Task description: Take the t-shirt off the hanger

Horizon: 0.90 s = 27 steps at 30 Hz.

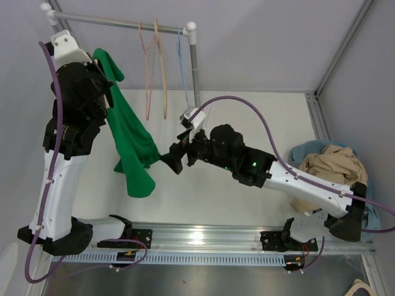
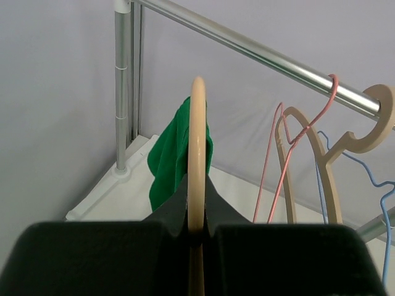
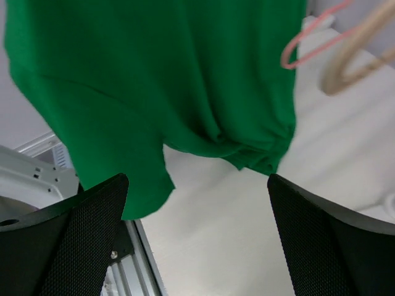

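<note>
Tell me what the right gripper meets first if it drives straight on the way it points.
Most likely the green t-shirt, hanging squarely ahead of the right gripper and its open jaws; how far off it is stays unclear.

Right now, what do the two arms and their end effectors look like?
The left arm and right arm have white shells and black joints, each trailing a purple cable. Small green lights glow on the right arm. The left end effector and right end effector are black; the right's fingers show a fine mesh texture.
</note>
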### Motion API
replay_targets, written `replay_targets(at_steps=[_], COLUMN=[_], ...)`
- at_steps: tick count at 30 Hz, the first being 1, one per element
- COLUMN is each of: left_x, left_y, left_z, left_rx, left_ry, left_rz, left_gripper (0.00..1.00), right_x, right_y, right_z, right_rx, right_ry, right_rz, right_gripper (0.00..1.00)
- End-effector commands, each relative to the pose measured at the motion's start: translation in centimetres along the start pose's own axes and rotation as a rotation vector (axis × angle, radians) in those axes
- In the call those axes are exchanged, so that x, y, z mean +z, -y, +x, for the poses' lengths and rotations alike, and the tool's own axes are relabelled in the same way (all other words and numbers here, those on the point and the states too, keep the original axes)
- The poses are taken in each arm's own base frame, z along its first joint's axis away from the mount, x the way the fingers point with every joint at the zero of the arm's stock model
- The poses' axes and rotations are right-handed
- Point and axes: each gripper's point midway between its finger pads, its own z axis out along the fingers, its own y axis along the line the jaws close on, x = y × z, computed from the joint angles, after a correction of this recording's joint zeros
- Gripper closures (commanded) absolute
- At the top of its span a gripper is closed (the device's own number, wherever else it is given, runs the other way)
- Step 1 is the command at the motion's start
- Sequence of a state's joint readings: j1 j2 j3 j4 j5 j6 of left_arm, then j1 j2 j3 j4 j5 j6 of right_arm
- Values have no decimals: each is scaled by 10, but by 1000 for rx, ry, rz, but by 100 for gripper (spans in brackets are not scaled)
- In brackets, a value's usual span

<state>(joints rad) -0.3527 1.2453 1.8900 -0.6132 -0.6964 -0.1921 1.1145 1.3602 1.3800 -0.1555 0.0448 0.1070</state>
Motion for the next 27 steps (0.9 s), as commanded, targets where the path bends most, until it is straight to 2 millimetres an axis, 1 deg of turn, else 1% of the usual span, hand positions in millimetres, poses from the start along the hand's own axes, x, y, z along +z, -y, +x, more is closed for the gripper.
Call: replay_targets(at_steps=[1,2,5,6,7,8,9,10,11,12,13,14,16,17,18,19,20,21,22,23,24,25,26,27], left_x=[-3,-6,-8,-7,-8,-7,-6,-4,-4,-2,4,5,13,22,28,34,53,57,66,84,84,90,95,92], left_y=[-1,1,1,2,2,3,5,8,13,16,21,24,28,32,34,34,31,33,32,28,28,22,24,26], left_z=[-8,-9,-12,-11,-12,-11,-11,-11,-13,-12,-7,-14,-15,-21,-21,-27,-14,-25,-23,-5,-22,-17,-16,-23], left_rx=[-49,-48,-30,-19,-21,-18,-23,-26,-31,-27,-14,-23,11,3,2,-15,1,-28,-29,1,-45,-42,-48,-59], left_ry=[35,38,47,42,42,36,37,39,42,39,27,39,48,67,66,73,45,62,55,8,35,18,14,26], left_rz=[-38,-33,-44,-47,-48,-48,-41,-30,-11,-7,-4,4,3,1,5,9,-17,4,-3,-36,-22,-37,-33,-18], left_gripper=[99,99,99,99,99,99,99,99,99,99,99,99,99,99,99,99,99,99,99,99,99,99,99,99], right_x=[16,25,36,46,50,53,63,69,72,75,82,83,80,70,61,54,38,29,19,9,3,-4,-5,-4], right_y=[-47,-56,-80,-86,-89,-94,-96,-97,-100,-100,-100,-98,-98,-100,-106,-105,-111,-116,-129,-136,-142,-150,-152,-152], right_z=[-30,-20,-18,-13,-10,-13,-5,-1,-6,-1,7,11,28,25,50,56,52,76,85,91,103,127,141,156], right_rx=[-26,-30,-27,-9,-1,6,9,14,17,16,22,29,34,38,34,33,40,37,34,36,32,24,31,59], right_ry=[139,123,141,142,141,146,129,120,126,104,83,69,21,30,-16,-22,-6,-52,-61,-71,-95,-132,-153,-182], right_rz=[-158,-184,-268,-285,-297,-312,-321,-324,-327,-328,-322,-312,-299,-296,-296,-264,-267,-273,-263,-268,-265,-259,-257,-249], right_gripper=[0,1,1,1,1,0,1,0,28,54,75,100,100,100,100,100,100,100,100,100,100,100,100,100])
